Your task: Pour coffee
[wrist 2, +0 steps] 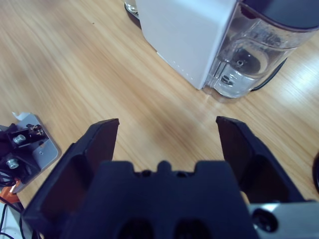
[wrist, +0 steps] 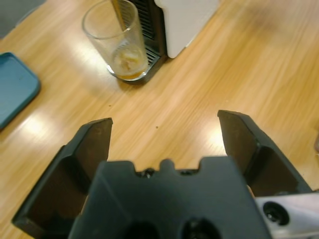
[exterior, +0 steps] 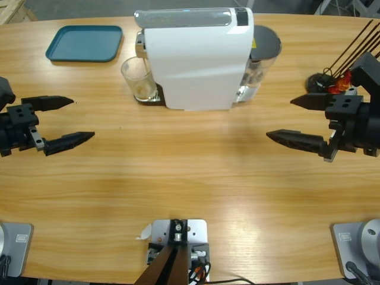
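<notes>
Both grippers, left (exterior: 62, 122) and right (exterior: 297, 122), have jaws wide apart, empty. The glass (wrist: 119, 42) with coffee (wrist: 128, 59) stands ahead of the left jaws, under the machine (exterior: 190, 56); close squarely around its middle, keeping it upright.

**Wooden table and what rests on it**

The long light-wood table (exterior: 196, 178) carries a white boxy coffee machine (exterior: 196, 59) at the far middle — a clear drinking glass (exterior: 138, 78) stands at its drip tray. A teal rectangular tray (exterior: 85, 43) lies far-left.

Coffee machine's (exterior: 196, 56) spout, hidden under its own body.
</notes>
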